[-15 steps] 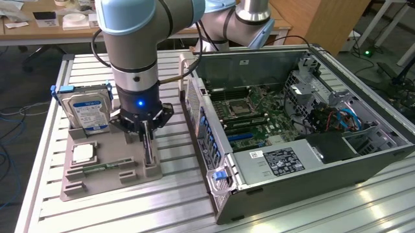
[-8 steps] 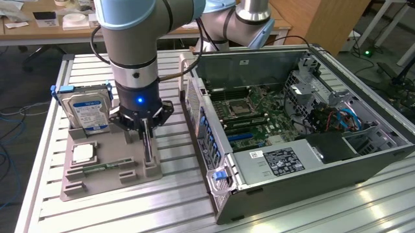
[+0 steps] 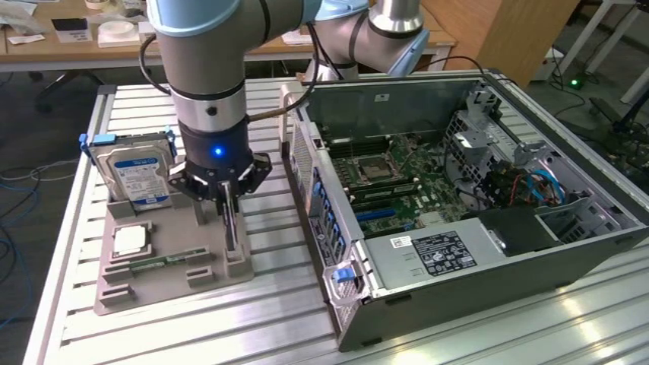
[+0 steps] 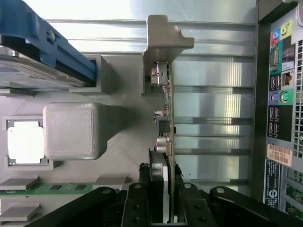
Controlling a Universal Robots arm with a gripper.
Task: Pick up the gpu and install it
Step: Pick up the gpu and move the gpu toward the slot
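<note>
Black gripper (image 3: 225,204) jaws pinch the gpu (image 4: 168,113), which stands in its grey holder (image 3: 163,280) beside the open computer case (image 3: 406,99), uninstalled.

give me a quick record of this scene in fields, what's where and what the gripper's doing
gripper: gripper shut on the thin black gpu card
gpu state: upright on its edge, seated in the grey plastic parts holder
also on holder: silver hard drive with blue label; small green memory stick
target: open black computer case, to the exterior view's right of the holder
install: not yet done
</note>
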